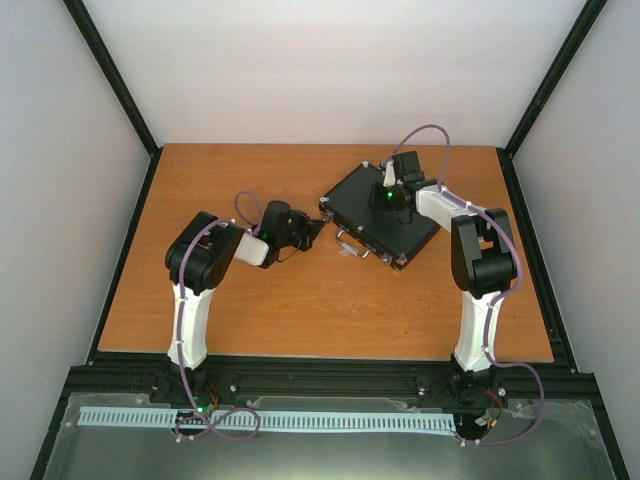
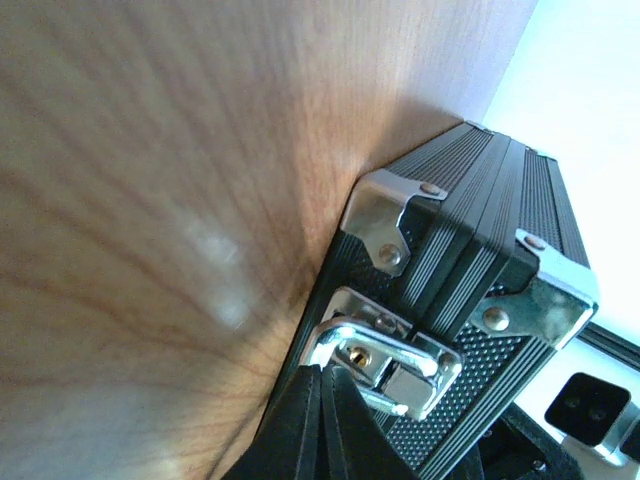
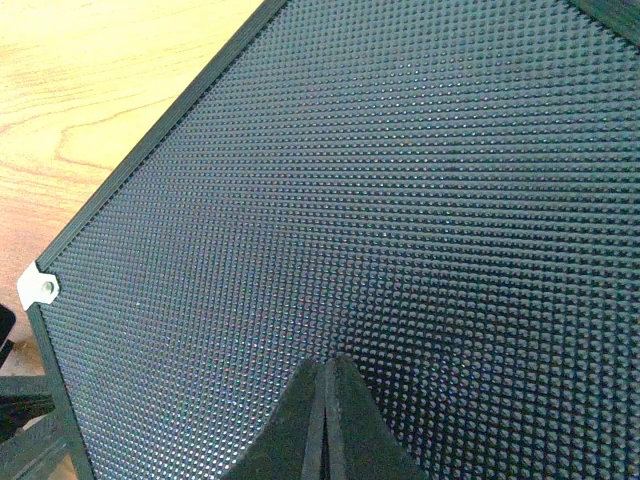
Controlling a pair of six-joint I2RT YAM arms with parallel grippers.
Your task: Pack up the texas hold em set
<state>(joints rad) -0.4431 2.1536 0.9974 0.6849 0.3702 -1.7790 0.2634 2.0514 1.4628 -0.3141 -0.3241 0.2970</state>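
The left gripper point(image 2: 325, 378) has its two dark fingers pressed together with nothing between them. Its tips point at a silver latch point(image 2: 388, 362) on the front edge of a flat black case point(image 2: 470, 250); they appear to touch the latch plate, though the close view makes contact hard to confirm. Silver corner caps point(image 2: 388, 212) are riveted to the case just beyond the latch.

The right gripper point(image 3: 327, 365) is also closed and empty. Its tips are set against, or just above, the dimpled black lid of the case point(image 3: 400, 190).

From above, the case point(image 1: 356, 198) lies shut and turned at an angle on the wooden table point(image 1: 300, 300), right of centre. The left gripper point(image 1: 316, 229) is at its left corner and the right gripper point(image 1: 393, 197) is over its lid. A silver handle point(image 1: 351, 245) sits on the near edge.
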